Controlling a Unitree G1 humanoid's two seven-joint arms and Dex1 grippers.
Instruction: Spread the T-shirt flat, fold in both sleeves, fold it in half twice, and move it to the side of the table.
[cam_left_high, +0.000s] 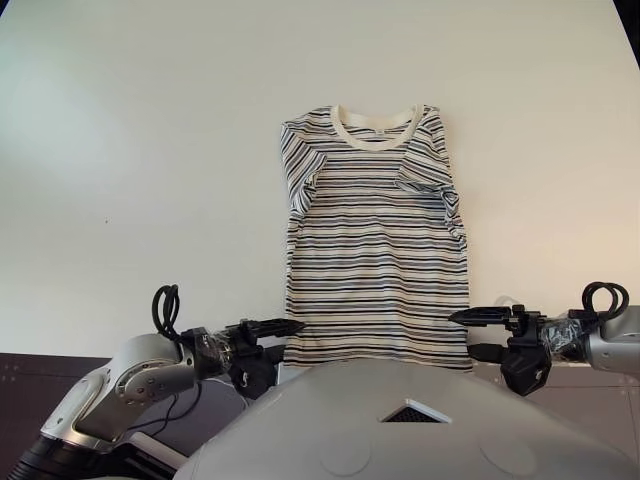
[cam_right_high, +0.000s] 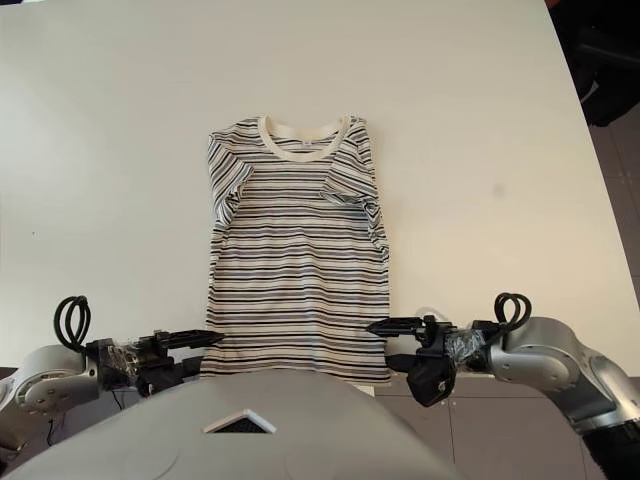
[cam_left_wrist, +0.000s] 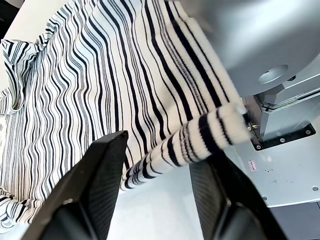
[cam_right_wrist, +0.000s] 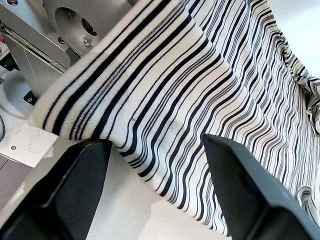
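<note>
T-shirt (cam_left_high: 375, 250) flat on table (cam_left_high: 150, 150) | left claw (cam_left_high: 285, 337) closing, right claw (cam_left_high: 462, 333) open at hem

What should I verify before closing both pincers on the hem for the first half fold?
1. T-shirt flat on the table: ok.
2. Sleeves both folded in: ok.
3. Left pincer at its corner of the hem: ok.
4. Right pincer open at the other hem corner: ok.
5. Fingers placed to catch both fabric layers: cannot tell.
</note>
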